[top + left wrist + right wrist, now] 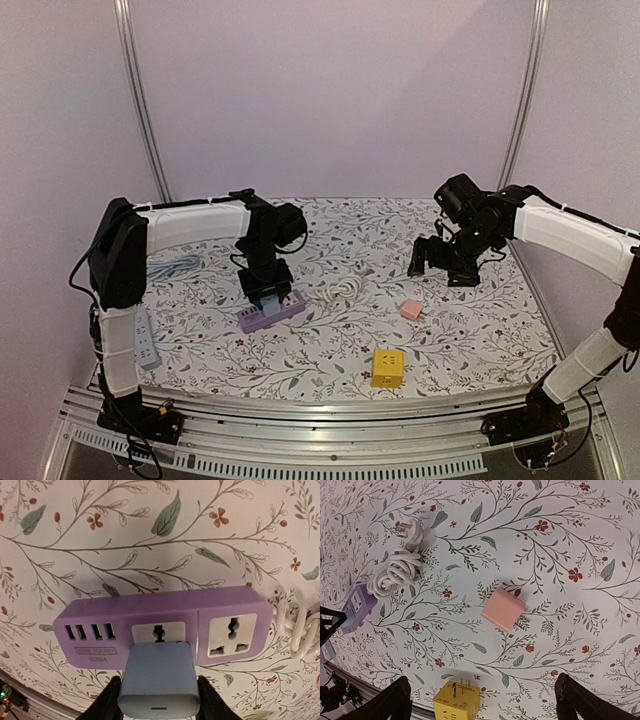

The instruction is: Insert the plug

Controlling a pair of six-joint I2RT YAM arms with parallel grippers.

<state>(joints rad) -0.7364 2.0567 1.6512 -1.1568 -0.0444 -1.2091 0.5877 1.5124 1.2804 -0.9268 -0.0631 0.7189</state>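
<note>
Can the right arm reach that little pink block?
Probably yes. The right gripper hangs open near the pink block, which lies alone on the table, and nothing stands between them.

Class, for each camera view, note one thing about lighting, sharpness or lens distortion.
Top external: soft, even light, only faint shadows. Left wrist: the purple plastic power strip looks slightly bowed, a wide-angle effect. Right wrist: the pink square block is sharp, its shadow soft.

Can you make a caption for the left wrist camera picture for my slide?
Left pincer grips a pale blue plug at a socket of the purple power strip.
</note>
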